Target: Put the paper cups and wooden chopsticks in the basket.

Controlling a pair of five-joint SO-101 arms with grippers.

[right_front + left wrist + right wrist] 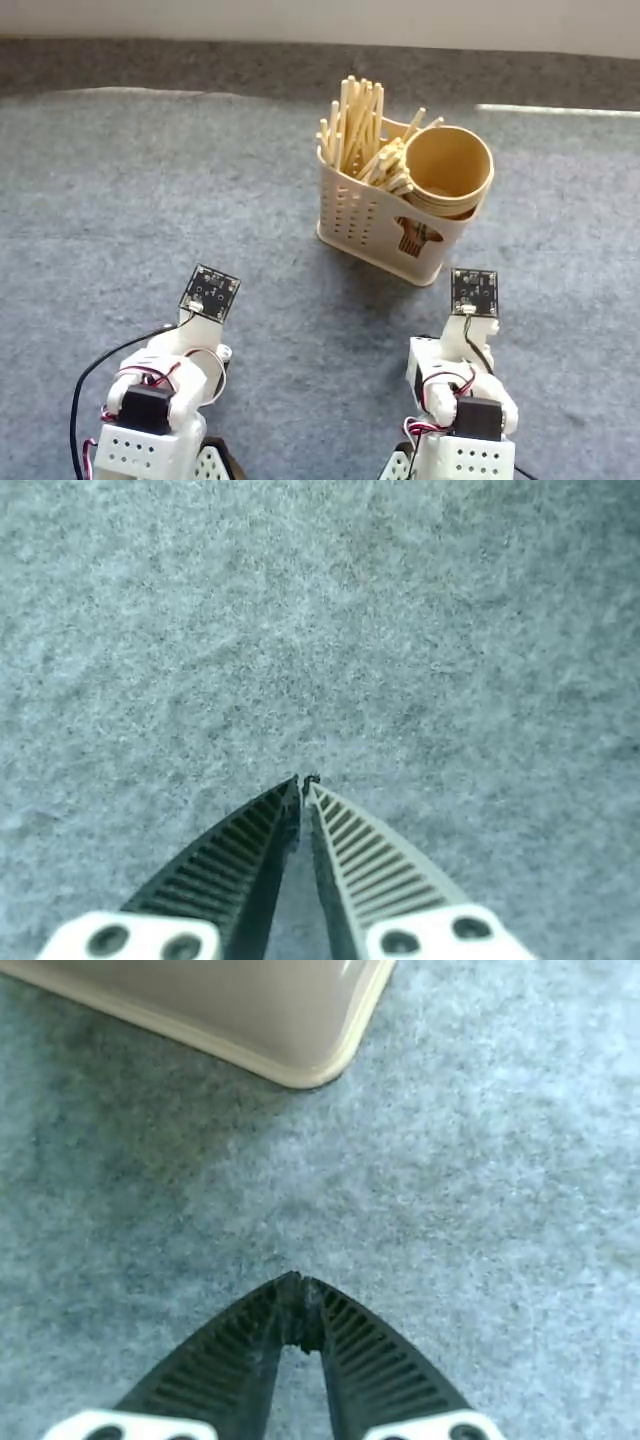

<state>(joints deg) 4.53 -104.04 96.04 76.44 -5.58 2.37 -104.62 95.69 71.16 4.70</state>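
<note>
Left arm: low-left in the high view, well apart from the basket. Left gripper: fingers pressed together at the tips, nothing between them, over the grey felt surface.

The basket stands upright mid-surface, ahead of both arms and nearer the right one. Cream plastic, rows of slots in its left wall, a cut-out figure in the front wall.

Wooden chopsticks are in it, left part. They're a pale bundle on end, tops fanned well above the rim, with a few leaning right against the cups.

Paper cups are in it, right part. They're a brown nested stack, mouth up, slightly tilted, top rim above the basket rim. Cup count: can't tell.

Right arm: low-right, wrist just short of the basket's near corner. Right gripper: fingers closed tip to tip, holding nothing, with a small slit behind the tips. The basket's rounded bottom corner lies ahead of those tips, not touching, with a strip of surface between.

View differences:
- The high view gives the basket's contents and the backs of both arms.
- The right wrist view gives the base edge sitting flat on the surface with a shadow beside it.
- The left wrist view gives the finger ribbing, one finger dark and one pale.
</note>
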